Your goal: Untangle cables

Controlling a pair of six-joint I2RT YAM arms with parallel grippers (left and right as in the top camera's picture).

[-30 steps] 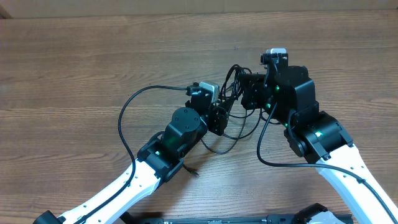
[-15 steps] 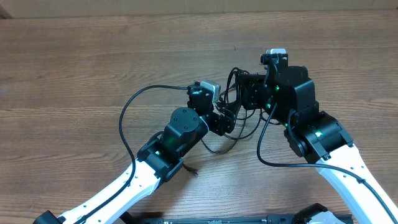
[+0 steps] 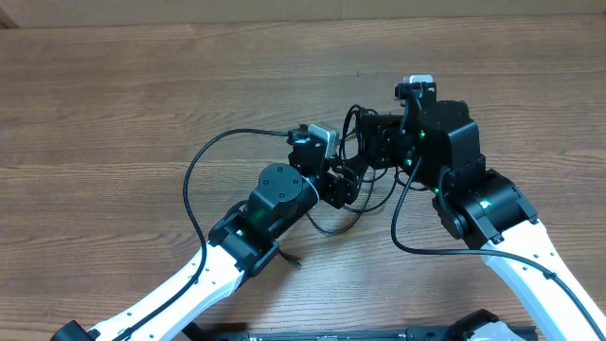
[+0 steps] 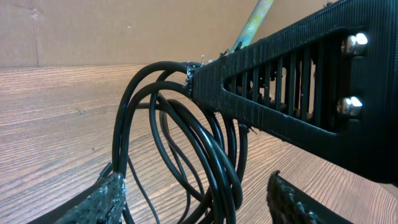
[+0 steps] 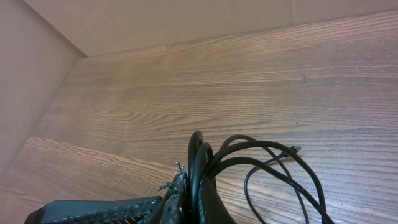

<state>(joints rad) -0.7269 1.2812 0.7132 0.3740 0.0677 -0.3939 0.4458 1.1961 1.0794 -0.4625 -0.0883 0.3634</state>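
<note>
While your right gripper (image 5: pixel 186 190) is pinched tight on the cables (image 4: pixel 214 155), the bundle hangs from it in several loops lifted off the table (image 3: pixel 142 85). That makes it the anchor you pull against. Your left gripper (image 4: pixel 196 194) sits just beside the right gripper, jaws spread, with the drooping loops passing between them. Nothing is clamped there, though I cannot tell whether a strand brushes one pad. I judge it is placed there to pick out one strand and draw it away from the right gripper while the rest stays put. Below the right gripper the slack curls onto the wood, and one small plug (image 5: pixel 292 149) lies flat just beyond it. Take a single strand, not the whole sheaf, or the knot will likely tighten.
</note>
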